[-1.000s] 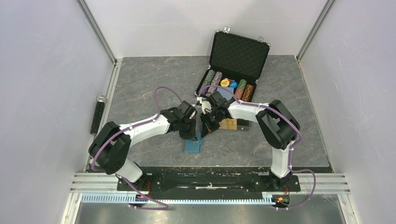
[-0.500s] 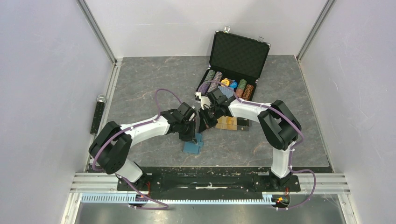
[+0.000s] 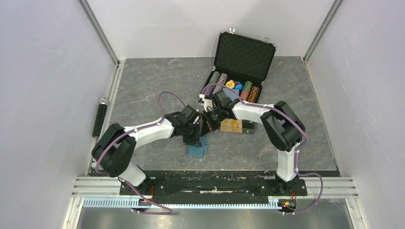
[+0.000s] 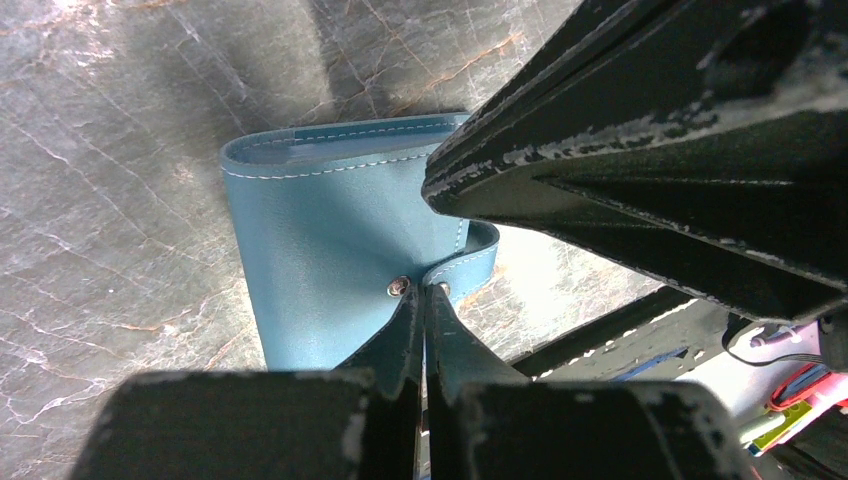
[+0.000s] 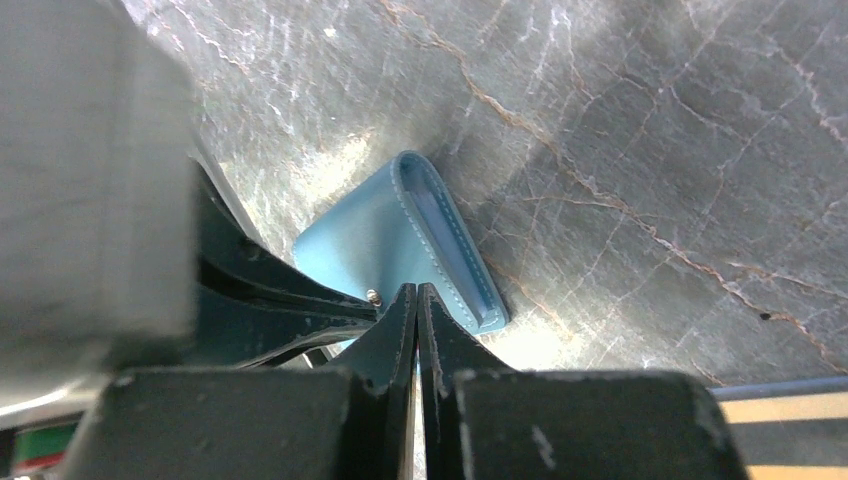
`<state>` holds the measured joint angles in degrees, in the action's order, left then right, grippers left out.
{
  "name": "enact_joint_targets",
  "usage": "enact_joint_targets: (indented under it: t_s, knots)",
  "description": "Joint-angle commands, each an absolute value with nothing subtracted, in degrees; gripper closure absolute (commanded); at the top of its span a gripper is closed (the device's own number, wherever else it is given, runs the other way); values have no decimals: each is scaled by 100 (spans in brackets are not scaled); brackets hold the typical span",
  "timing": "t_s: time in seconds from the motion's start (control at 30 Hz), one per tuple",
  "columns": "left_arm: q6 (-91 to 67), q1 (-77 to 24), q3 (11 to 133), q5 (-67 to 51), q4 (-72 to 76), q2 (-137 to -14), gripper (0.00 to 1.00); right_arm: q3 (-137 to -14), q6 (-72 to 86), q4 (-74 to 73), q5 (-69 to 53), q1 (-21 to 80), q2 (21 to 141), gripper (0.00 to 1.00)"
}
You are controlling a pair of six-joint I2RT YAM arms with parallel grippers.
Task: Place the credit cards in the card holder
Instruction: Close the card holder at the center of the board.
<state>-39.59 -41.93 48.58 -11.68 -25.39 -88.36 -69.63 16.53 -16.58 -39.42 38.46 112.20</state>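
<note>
The teal card holder (image 3: 196, 150) lies folded on the table in front of both grippers. In the left wrist view the holder (image 4: 330, 250) has its snap tab (image 4: 468, 262) curling up to my left gripper's (image 4: 421, 292) tips, which are shut right at the snap studs. My right gripper (image 5: 417, 292) is shut too, its tips just over the holder's (image 5: 390, 235) near edge, close beside the left fingers (image 5: 270, 290). In the top view my left gripper (image 3: 196, 139) and right gripper (image 3: 208, 126) nearly touch. An orange-gold card (image 3: 231, 125) and a black card (image 3: 248, 128) lie to the right. The whitish card is hidden.
An open black metal-edged case (image 3: 244, 51) stands at the back right with rows of poker chips (image 3: 219, 79) and a blue deck in it. A black bar (image 3: 100, 119) lies along the left wall rail.
My right gripper has moved left and a little back, closing in beside the left gripper over the card holder. The holder has shifted slightly left. The left arm has barely moved.
</note>
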Motion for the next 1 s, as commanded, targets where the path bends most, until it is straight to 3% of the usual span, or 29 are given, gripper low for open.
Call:
enact_joint_targets:
  t_s: [0.0,0.53,0.8,0.97]
  knots:
    - [-4135,-4184,4869,-1220,-2373,-8736,98,-6957,1558,-1645,-4001,3946,11449,100]
    - [-4177,-4007,4933,-1206,-2417,-8306,98,-7125,975,-2111,-3372,4025,11216,100]
    - [-4049,-4008,4942,-1116,-2694,-8154,98,-7807,1016,-2270,-3369,4023,10925,83]
    - [-4081,-4006,4797,-952,-2839,-8012,98,-7998,1076,-2290,-3659,4088,11035,89]
